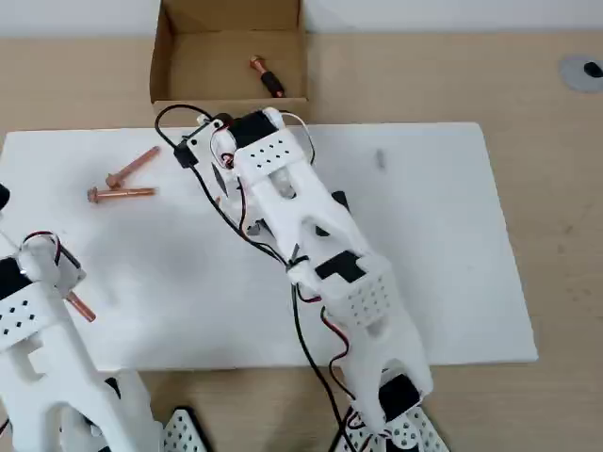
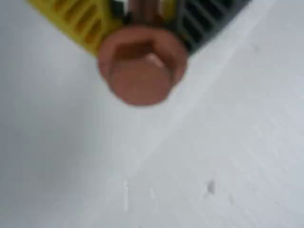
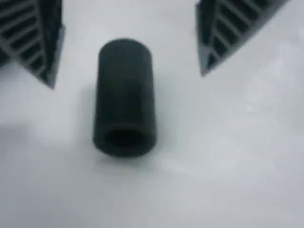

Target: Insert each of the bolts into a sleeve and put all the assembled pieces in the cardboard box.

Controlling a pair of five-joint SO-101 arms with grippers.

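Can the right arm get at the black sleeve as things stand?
Probably yes: the jaws of the right arm stand open on either side of the sleeve, which lies free on the white board.

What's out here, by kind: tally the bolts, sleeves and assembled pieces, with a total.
Bare bolts: 3, two on the white board, one in the left gripper
Bare sleeves: 1, on the board
Assembled pieces: 1, in the cardboard box
Total: 5
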